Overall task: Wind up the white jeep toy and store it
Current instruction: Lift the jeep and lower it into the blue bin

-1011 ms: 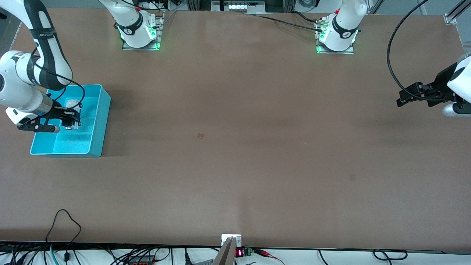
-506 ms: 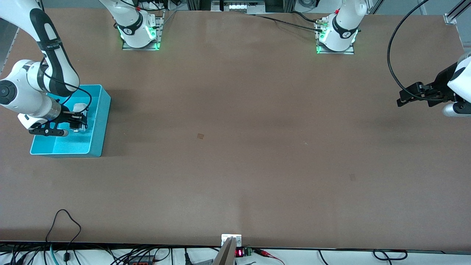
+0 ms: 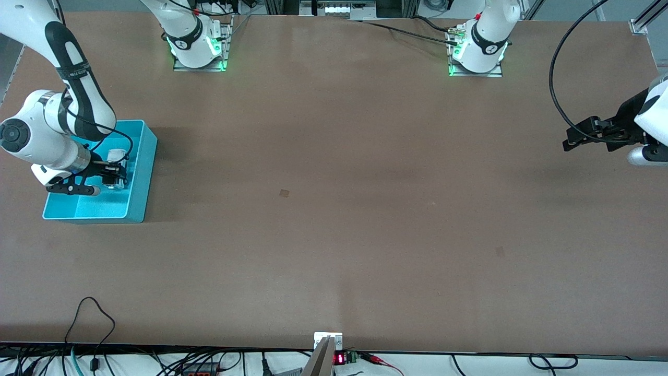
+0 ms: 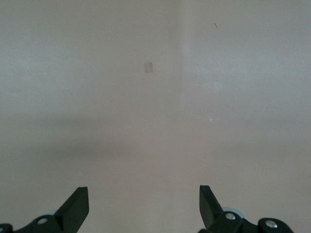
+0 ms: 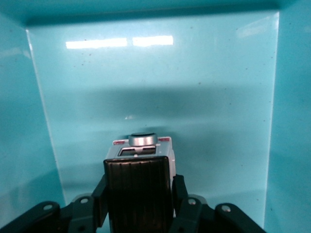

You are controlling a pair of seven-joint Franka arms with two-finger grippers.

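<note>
Brown tabletop [image 3: 334,209], right gripper [image 3: 116,174] fingers clamped on white jeep toy [image 5: 141,182] inside turquoise bin [image 3: 141,177], left gripper [image 4: 144,206] waiting over the tabletop's left-arm end, fingers apart.

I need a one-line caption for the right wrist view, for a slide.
Right gripper shut on the white jeep toy, held inside the turquoise bin.

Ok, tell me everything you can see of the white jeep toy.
The white jeep toy is a small boxy car of what looks like white plastic, with a ribbed black roof panel and a round silver part at one end. The right gripper is shut on its sides and holds it inside the turquoise bin, at the right arm's end of the table. Whether it touches the bin floor I cannot tell.
</note>
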